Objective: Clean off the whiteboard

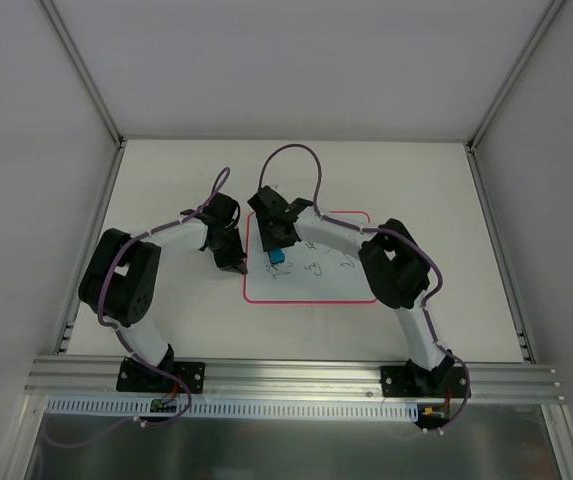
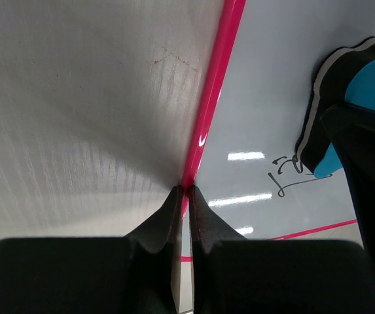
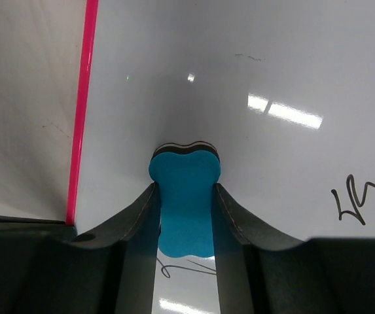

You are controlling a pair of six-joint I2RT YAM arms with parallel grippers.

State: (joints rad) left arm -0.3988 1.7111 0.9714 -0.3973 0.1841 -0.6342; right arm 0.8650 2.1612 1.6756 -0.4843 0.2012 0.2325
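**Board Pinned, Eraser Clamped for Wiping**

The board lies mid-table. The left gripper, jaws closed, sets its tips on the left rim, probably to stop sliding. The right gripper clamps the blue eraser near the board's left edge, felt side down. 2 scribbles show nearby; from above, the right arm hides others.

The whiteboard is laid on the table. On its left part the eraser is set; its left rim is pinched by the left gripper.
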